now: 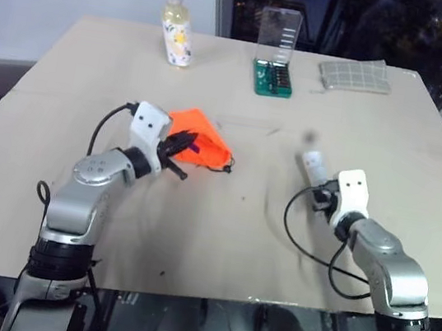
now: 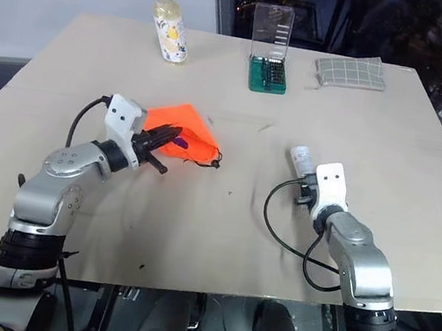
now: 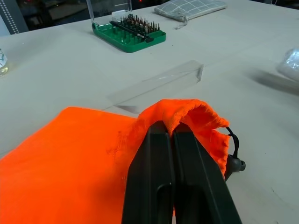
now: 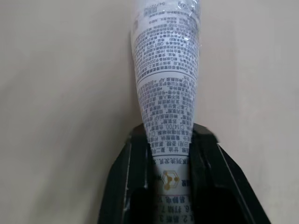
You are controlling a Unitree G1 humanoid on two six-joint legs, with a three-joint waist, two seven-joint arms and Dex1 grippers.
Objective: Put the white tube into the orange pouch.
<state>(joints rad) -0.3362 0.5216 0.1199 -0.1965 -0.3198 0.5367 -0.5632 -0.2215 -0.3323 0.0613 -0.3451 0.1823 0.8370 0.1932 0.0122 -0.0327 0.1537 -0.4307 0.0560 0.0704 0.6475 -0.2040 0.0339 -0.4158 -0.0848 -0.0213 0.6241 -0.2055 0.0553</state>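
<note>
The orange pouch [image 1: 210, 145] lies left of the table's middle, its dark drawstring cord [image 3: 232, 154] at the mouth end. My left gripper [image 3: 169, 128] is shut on the pouch's puckered rim, with the fabric pinched between the two black fingers. The white tube [image 1: 314, 164] is held right of centre with its cap pointing away from me. In the right wrist view the printed tube [image 4: 168, 84] runs between the fingers of my right gripper [image 4: 169, 135], and both fingers press its sides near the flat end.
Along the far edge of the table [image 1: 218, 240] stand a pale yellow bottle [image 1: 176, 30], a green bit case with a clear lid [image 1: 272, 73] and a grey checked pouch [image 1: 353, 75]. A clear plastic strip [image 3: 159, 84] lies just beyond the orange pouch.
</note>
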